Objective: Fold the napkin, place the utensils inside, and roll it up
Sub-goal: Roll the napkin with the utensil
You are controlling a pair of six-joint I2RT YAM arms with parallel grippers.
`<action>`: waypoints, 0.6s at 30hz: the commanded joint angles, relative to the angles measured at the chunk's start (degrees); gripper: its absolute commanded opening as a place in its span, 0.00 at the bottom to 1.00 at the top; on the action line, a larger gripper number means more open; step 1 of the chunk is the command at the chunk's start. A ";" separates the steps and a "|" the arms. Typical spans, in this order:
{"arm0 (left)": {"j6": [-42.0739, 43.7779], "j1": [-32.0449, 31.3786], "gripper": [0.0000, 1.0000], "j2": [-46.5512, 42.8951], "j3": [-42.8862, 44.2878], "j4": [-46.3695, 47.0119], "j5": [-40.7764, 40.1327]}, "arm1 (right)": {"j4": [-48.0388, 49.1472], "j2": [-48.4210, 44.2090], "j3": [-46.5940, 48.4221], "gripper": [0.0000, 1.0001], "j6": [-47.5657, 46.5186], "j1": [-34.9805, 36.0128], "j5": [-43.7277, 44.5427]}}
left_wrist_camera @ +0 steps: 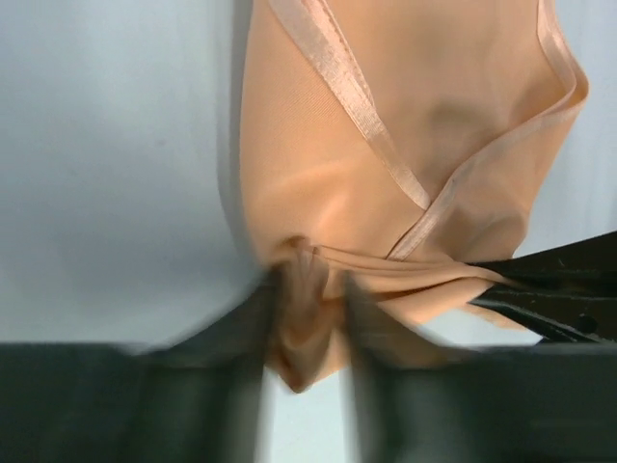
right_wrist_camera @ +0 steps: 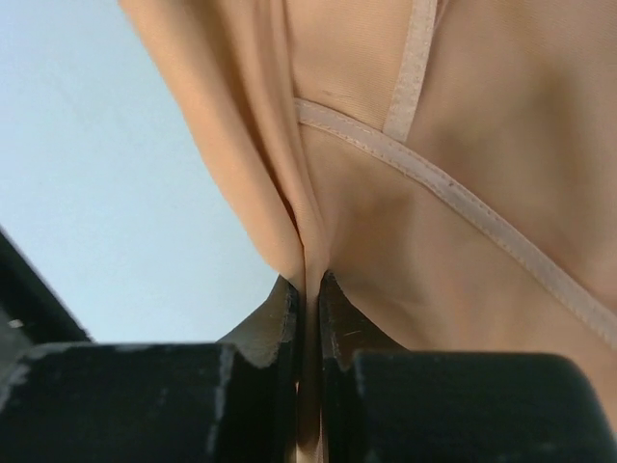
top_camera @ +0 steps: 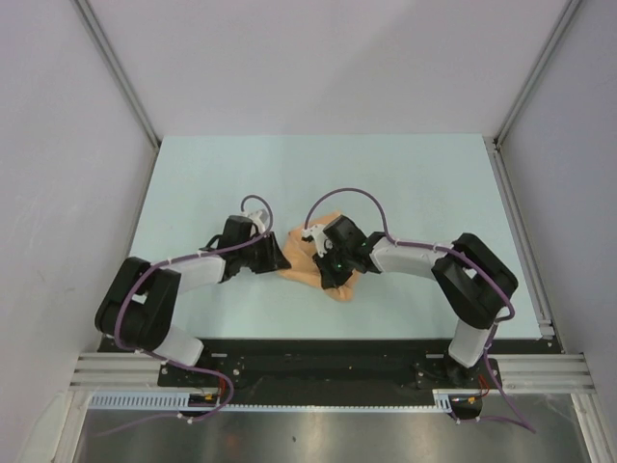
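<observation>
The peach-orange napkin [top_camera: 301, 260] lies bunched on the table between my two grippers. My left gripper [top_camera: 280, 253] is at its left edge. In the left wrist view the fingers [left_wrist_camera: 241, 338] are blurred and stand apart, and a pleat of the napkin [left_wrist_camera: 386, 116] lies loosely in the gap of the gripper [left_wrist_camera: 307, 318]. My right gripper [top_camera: 331, 277] reaches in from the right, over the cloth. In the right wrist view this gripper [right_wrist_camera: 310, 289] is shut on a thin fold of the napkin [right_wrist_camera: 434, 125]. No utensils are in view.
The pale blue-green table top [top_camera: 405, 174] spreads out behind and beside the cloth. White walls with metal posts close it in on three sides. A metal rail [top_camera: 328, 371] carrying both arm bases runs along the near edge.
</observation>
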 commanded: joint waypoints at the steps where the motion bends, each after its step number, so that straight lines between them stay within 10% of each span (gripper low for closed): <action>1: 0.22 1.88 0.56 -5.96 2.63 -0.90 -2.26 | -6.76 6.89 0.14 0.01 4.44 -0.41 -16.84; 18: -0.22 2.23 0.76 -18.19 -9.32 -0.39 -5.62 | -1.49 18.93 2.95 0.00 7.61 -7.27 -40.32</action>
